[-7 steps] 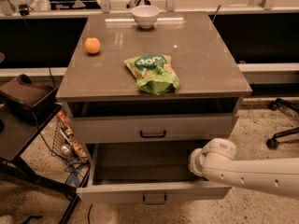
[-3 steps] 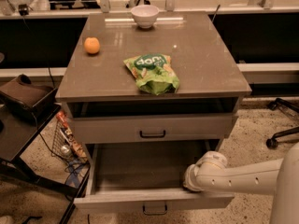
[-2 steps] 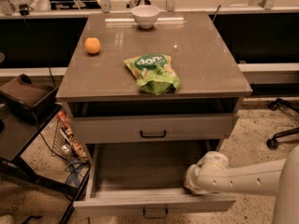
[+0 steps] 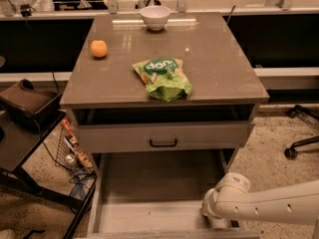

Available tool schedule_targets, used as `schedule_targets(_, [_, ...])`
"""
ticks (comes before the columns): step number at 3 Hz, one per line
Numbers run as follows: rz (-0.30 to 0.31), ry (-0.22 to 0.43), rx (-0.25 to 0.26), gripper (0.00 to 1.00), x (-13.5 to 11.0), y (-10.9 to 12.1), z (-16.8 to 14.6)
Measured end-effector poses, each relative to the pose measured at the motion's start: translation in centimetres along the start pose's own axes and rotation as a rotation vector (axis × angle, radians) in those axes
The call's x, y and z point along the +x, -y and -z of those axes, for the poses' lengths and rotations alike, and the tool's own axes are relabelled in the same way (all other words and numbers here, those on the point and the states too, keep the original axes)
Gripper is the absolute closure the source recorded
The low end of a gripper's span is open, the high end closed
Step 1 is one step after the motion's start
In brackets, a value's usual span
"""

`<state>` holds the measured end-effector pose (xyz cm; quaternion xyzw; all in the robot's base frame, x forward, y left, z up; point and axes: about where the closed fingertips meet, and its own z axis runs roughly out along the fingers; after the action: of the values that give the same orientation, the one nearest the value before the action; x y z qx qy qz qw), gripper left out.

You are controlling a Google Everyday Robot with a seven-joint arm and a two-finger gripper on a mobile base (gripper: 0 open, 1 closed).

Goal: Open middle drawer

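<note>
The middle drawer (image 4: 149, 183) is the wide, shallow grey drawer under the table; it is pulled far out and shows its plain grey inside. Its front runs along the bottom edge of the view (image 4: 164, 234), and its black handle is out of view. My white arm comes in from the right, with its round wrist joint (image 4: 227, 199) over the drawer's front right corner. My gripper (image 4: 218, 222) points down behind that joint at the drawer's front edge and is mostly hidden.
Above the open drawer is a grey drawer with a black handle (image 4: 163, 143). On the table top (image 4: 209, 59) lie a green chip bag (image 4: 163, 77), an orange (image 4: 98, 48) and a white bowl (image 4: 155, 17). A dark cart (image 4: 25, 113) stands left, and a chair base (image 4: 301, 133) right.
The middle drawer has slid further out toward the camera. My arm and wrist have moved with it, down toward the near edge.
</note>
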<state>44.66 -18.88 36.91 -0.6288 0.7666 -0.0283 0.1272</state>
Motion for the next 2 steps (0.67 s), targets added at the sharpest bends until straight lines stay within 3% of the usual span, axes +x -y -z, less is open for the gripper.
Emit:
schedule_targets(1, [0.017, -0.040, -0.045, 1.00, 1.4, -5.5, 2.7])
schedule_targets(2, [0.039, -0.046, -0.063, 1.00, 1.1, -7.3, 3.9])
